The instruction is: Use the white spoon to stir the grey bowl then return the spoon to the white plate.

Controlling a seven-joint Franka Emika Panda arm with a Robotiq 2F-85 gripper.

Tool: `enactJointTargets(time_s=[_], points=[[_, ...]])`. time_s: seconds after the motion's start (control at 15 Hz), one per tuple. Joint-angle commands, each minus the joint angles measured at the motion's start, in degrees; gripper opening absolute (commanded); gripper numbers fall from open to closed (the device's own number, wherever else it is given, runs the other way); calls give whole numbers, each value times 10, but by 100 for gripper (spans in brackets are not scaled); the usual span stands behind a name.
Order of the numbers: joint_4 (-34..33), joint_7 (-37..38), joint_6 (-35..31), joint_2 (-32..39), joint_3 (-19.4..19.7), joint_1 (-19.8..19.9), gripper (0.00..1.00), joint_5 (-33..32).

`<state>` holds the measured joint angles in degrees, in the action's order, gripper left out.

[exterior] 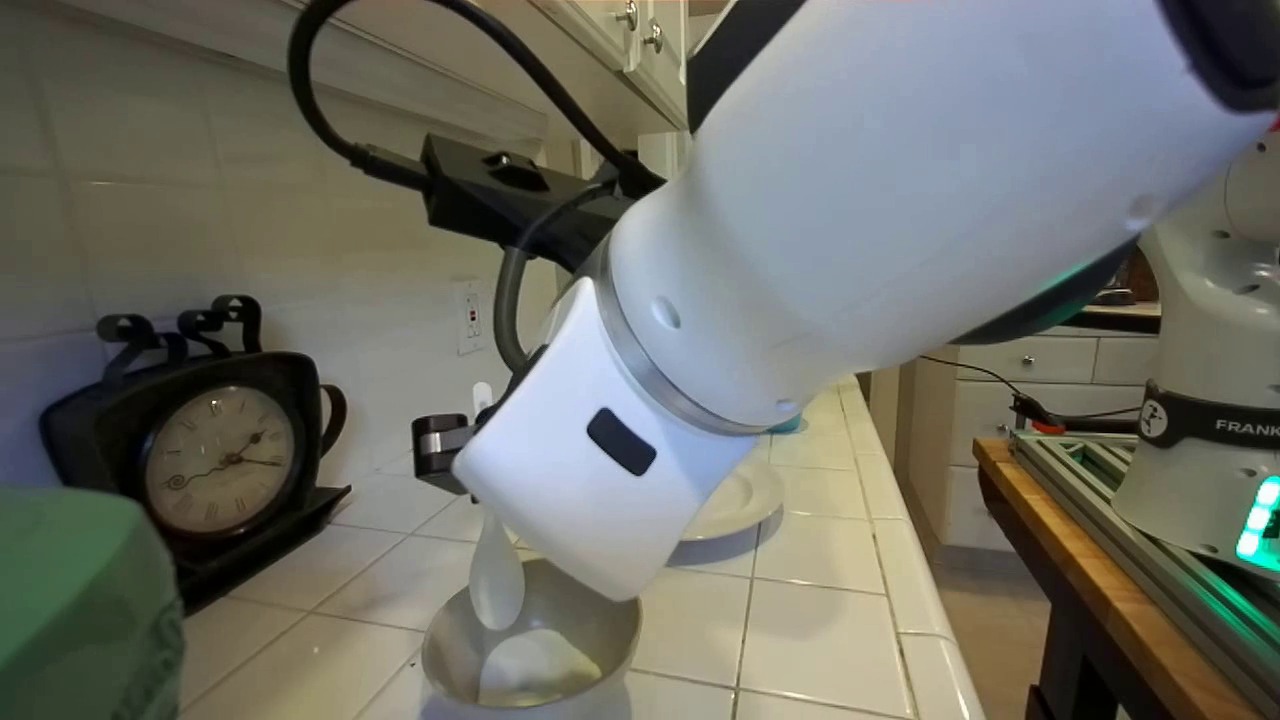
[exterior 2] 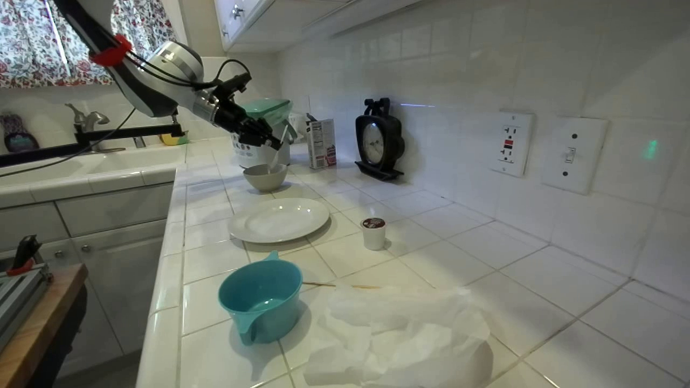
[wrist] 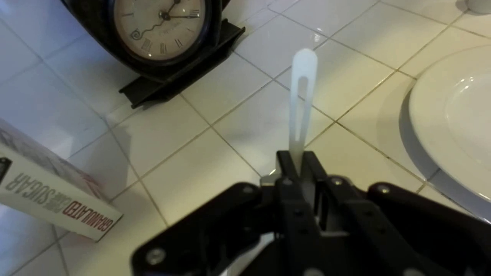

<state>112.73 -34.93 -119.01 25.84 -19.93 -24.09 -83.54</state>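
My gripper [wrist: 297, 160] is shut on the white spoon [wrist: 305, 61], whose slotted handle sticks up past the fingertips in the wrist view. In an exterior view the head of the spoon [exterior: 496, 580] hangs down over the inside of the grey bowl [exterior: 436, 650]. From across the counter, the spoon leans slightly, its lower end within the rim of the bowl [exterior 2: 264, 181]. Whether it touches the pale contents, I cannot tell. Beside the bowl lies the white plate [exterior 2: 280, 222] with nothing on it; its edge also shows in the wrist view.
A black scale-shaped clock [exterior 2: 377, 141] and a sugar box [exterior 2: 322, 144] stand near the wall. Behind the bowl is a green-lidded bin [exterior 2: 269, 108]. Closer sit a small coffee pod [exterior 2: 373, 234], a blue cup [exterior 2: 261, 302] and crumpled paper [exterior 2: 399, 339].
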Motion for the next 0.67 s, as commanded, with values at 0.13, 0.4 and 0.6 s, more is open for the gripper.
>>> enactJointTargets(time_s=[0.13,0.4,0.6], points=[[19,3,-30,-45,-10,24,3,69],[45,1,-61,-92,-6,52,3,136],[80,0,-100,-131,-3,72,3,194]])
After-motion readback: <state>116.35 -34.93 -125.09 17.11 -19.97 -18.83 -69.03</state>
